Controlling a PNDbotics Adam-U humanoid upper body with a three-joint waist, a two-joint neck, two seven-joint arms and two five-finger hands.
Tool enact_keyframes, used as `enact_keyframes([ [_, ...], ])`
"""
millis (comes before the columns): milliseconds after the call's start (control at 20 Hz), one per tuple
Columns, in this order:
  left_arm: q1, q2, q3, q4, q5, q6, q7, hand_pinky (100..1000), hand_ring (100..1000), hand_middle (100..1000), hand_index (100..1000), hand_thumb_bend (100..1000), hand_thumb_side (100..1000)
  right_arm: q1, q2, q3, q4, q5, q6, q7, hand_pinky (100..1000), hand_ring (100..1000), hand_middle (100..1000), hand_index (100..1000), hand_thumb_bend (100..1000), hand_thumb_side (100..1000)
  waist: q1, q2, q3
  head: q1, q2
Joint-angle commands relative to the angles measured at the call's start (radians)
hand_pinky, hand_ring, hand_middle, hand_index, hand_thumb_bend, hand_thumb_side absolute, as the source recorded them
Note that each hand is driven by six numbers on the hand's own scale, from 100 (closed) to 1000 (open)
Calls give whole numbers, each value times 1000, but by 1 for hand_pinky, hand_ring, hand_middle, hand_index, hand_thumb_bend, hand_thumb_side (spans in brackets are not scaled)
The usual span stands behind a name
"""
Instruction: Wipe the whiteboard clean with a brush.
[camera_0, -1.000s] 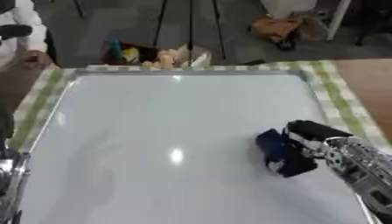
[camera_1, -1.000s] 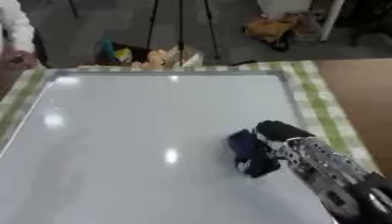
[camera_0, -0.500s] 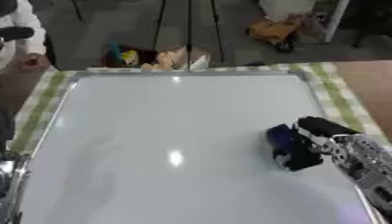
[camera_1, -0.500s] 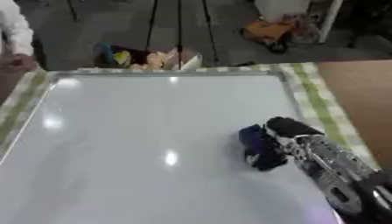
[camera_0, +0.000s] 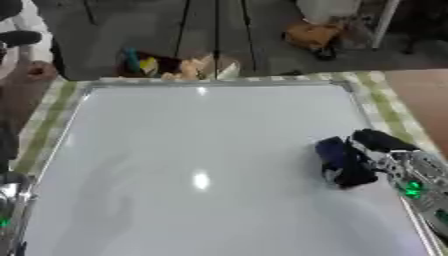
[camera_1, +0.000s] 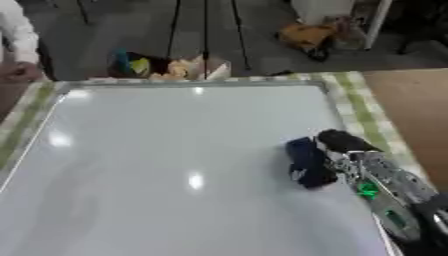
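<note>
right robot hand (camera_0: 385, 150) curling round dark blue block-shaped brush (camera_0: 343, 162), pressing it on right side of white, silver-framed whiteboard (camera_0: 192, 150) | left robot hand barely showing, near-left corner, fingers unreadable | advice: keep brush flat, overlap strokes leftward

Right hand (camera_0: 378, 146) fingers blurred behind brush (camera_0: 341, 162); left hand barely in frame.

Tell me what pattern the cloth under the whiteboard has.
The cloth is a green and white check, clearest in the left eye view along the whiteboard's right edge.
</note>
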Motion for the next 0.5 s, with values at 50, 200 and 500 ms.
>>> enact_keyframes([
  [50,-7,9,-2,-17,0,1,-3,667,803,782,737,118,1000,-8,-41,-11,16,9,15,-5,414,600,296,326,100,476,-1,-17,-3,2,-8],
  [200,-8,9,-2,-17,0,1,-4,667,803,782,737,118,1000,-12,-46,-12,13,14,18,-9,414,601,296,326,100,480,-1,-18,-3,3,-7],
  [500,-11,9,-4,-17,1,1,-5,667,803,782,738,119,1000,-12,-45,3,-2,18,3,-3,413,600,295,324,100,480,-2,-19,-1,1,-7],
])
